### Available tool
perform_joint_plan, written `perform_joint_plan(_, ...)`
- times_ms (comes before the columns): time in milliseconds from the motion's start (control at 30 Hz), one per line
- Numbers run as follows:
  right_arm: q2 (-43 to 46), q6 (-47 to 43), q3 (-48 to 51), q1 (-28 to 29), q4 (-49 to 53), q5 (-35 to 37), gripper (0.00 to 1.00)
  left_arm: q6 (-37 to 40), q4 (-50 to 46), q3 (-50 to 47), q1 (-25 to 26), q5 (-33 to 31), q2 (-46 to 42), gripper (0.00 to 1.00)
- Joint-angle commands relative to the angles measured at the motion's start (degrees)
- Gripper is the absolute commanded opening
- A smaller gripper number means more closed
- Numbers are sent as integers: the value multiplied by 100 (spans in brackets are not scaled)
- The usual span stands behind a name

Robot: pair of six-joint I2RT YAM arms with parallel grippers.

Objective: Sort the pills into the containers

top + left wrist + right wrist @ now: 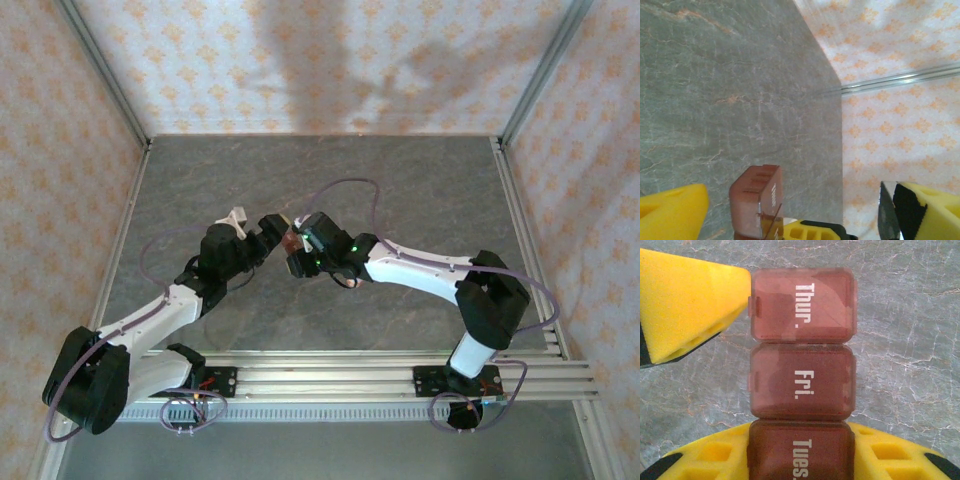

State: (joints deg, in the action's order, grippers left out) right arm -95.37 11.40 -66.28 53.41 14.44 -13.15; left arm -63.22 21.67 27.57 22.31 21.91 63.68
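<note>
A grey, veined table (400, 200) is lying inside walls (300, 60) papered with an orange motif. From above, the two arms are facing each other near its middle, the left gripper (272, 232) and the right gripper (298, 250) almost nose to nose; only a reddish speck of the pill organiser (290, 241) is showing between them, and this view is giving neither its lettering nor the set of the jaws.

The right wrist view is supplying both. Three brownish-red translucent compartments are running in a row with lids down, lettered "Thur.", "Fri." and "Tues."; the right gripper is standing partly open, its yellow fingers (705, 455) pinching the "Tues." compartment from either side. Another yellow finger tip (690, 305) is reaching in from the upper left, right at the tab of the "Thur." lid; whether it is touching, I cannot tell.

The left wrist view is showing the strip end-on, standing between the left gripper's yellow fingers (670, 212); these are spread wide and gripping nothing, and the strip is sitting nearer the left-hand one, well apart from the other.
</note>
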Motion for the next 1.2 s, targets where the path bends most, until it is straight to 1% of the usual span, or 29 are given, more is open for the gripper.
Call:
perform_joint_plan(0, -33, 95, -66, -23, -148, 31, 42, -169, 398, -84, 77, -43, -35, 96)
perform_joint_plan(400, -120, 133, -122, -18, -167, 25, 42, -330, 579, -147, 164, -76, -97, 96)
perform_joint_plan(800, -178, 152, -175, -25, -174, 40, 42, -340, 452, -243, 230, -171, -303, 96)
perform_joint_plan(1167, -162, 213, -131, -23, -232, -45, 41, -331, 499, -261, 292, -234, -208, 96)
